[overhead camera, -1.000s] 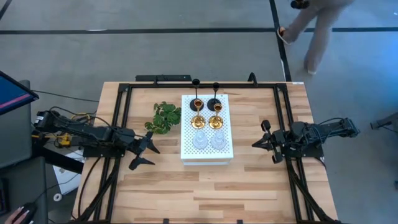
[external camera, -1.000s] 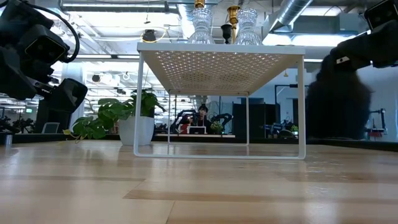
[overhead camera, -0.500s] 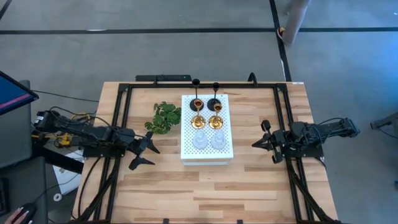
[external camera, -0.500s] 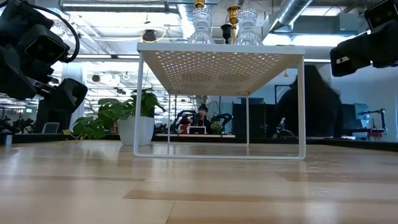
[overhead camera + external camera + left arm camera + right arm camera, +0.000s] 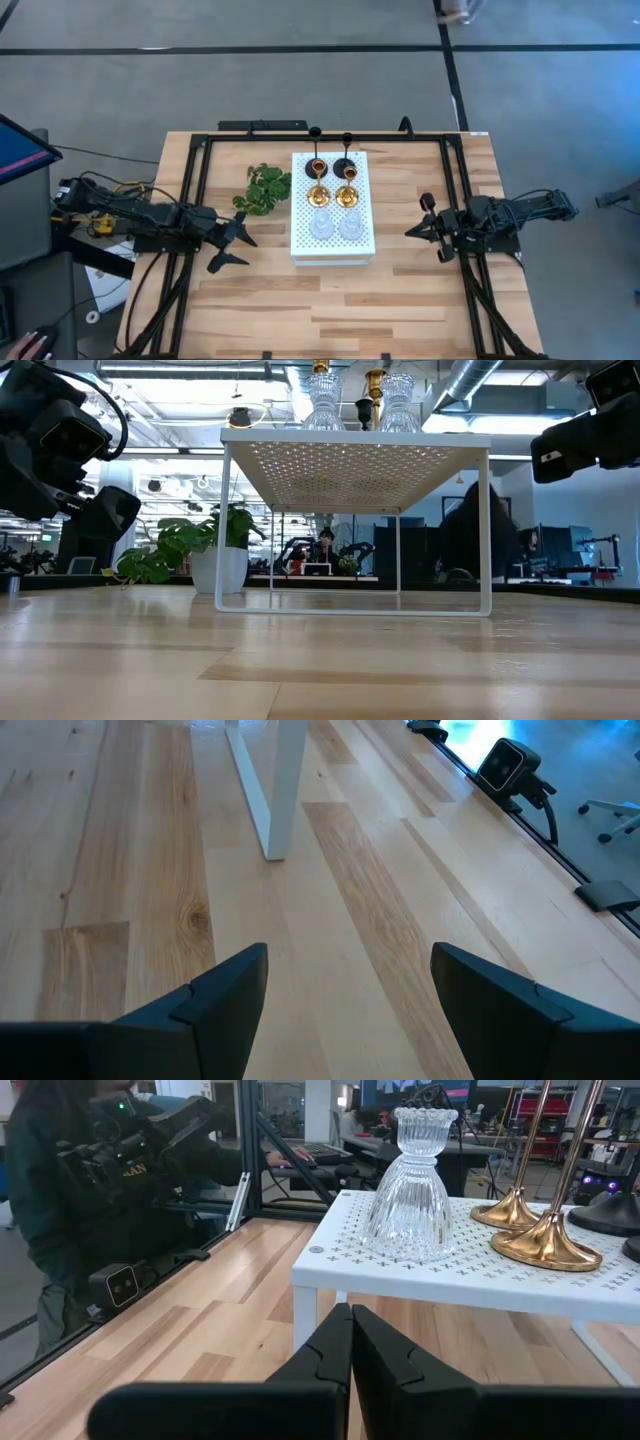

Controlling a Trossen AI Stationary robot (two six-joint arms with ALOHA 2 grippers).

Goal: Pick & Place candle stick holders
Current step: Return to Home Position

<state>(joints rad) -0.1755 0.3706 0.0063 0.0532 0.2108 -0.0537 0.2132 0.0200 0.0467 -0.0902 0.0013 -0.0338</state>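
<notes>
Six candle stick holders stand by their round bases on a white perforated stand [image 5: 331, 245] at the table's middle. Two black ones [image 5: 316, 166] are at the far end, two gold ones [image 5: 318, 193] in the middle, two clear glass ones [image 5: 321, 227] at the near end. The right wrist view shows a glass holder [image 5: 413, 1185] and the gold bases [image 5: 548, 1240]. My left gripper [image 5: 232, 246] is open above the table, left of the stand. My right gripper [image 5: 424, 228] is shut and empty, right of the stand, pointing at it.
A green leafy potted plant stands left of the stand's far end. Black frame rails [image 5: 196, 200] run along the table's left, right and far sides. A person in a dark jacket [image 5: 90, 1200] is beyond the table's near edge. Bare wood lies near the stand's front.
Both arms and all holders have kept still. A person walking on the floor beyond the table's far edge has gone mostly out of the high view.
</notes>
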